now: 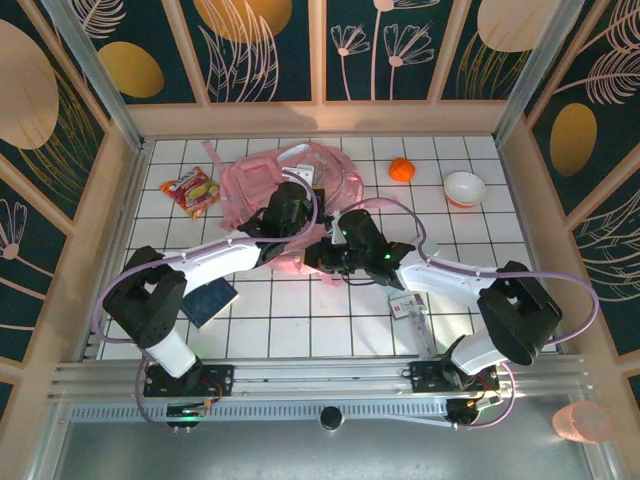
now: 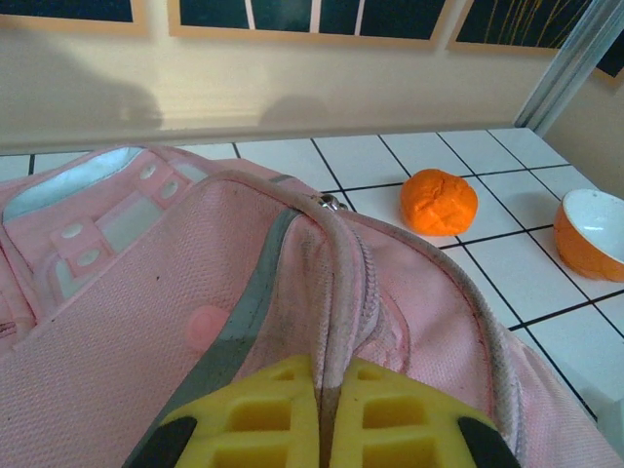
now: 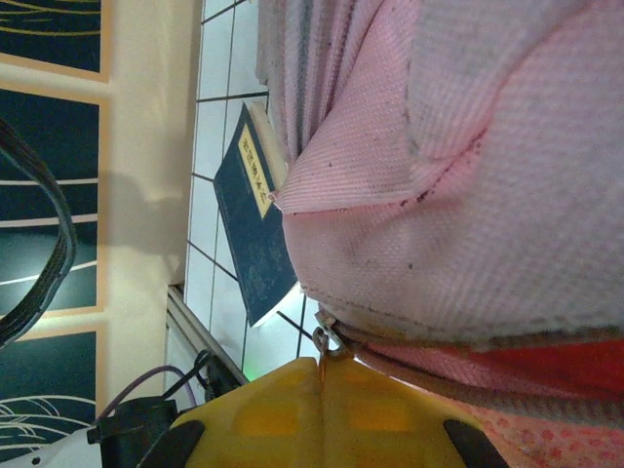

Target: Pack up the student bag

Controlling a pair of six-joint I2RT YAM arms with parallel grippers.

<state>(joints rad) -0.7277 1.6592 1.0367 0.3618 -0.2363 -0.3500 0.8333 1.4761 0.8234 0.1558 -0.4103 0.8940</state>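
Student bag (image 1: 250, 185), a large soft pink fabric backpack, lies far-centre on the white tiled table (image 1: 300, 330). In the left wrist view, the left gripper (image 2: 322, 380) is clamped on its grey-trimmed zipper edge (image 2: 336, 253). In the right wrist view, the right gripper (image 3: 322, 375) pinches the metal zipper pull (image 3: 320, 341), probably to open the bag for packing.

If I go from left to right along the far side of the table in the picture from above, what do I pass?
Red snack packet → student bag → round orange thing → bowl, white inside and orange outside.
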